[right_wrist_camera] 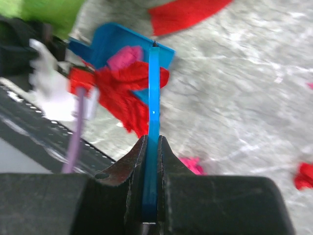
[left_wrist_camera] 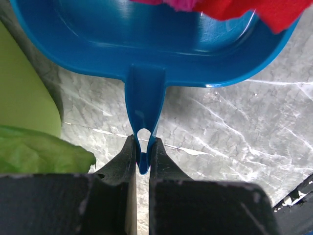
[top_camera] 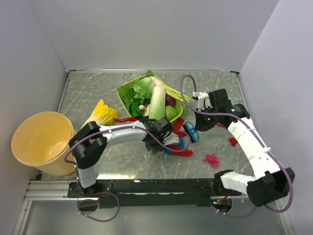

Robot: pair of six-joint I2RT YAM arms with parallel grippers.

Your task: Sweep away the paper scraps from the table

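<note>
Left gripper (left_wrist_camera: 142, 147) pinches the blue dustpan (left_wrist_camera: 146, 44), right gripper (right_wrist_camera: 153, 142) pinches a blue sweeper (right_wrist_camera: 154, 88); a hard push may spill piled paper scraps (right_wrist_camera: 122, 90) onto the table (left_wrist_camera: 234, 122).

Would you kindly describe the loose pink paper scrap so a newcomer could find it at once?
Start at the grey marbled table and look toward its near edge, right of the blue dustpan. The pink scrap lies alone on bare tabletop there. It is a frilly magenta tuft, while the red scrap nearest it differs in colour.
</note>
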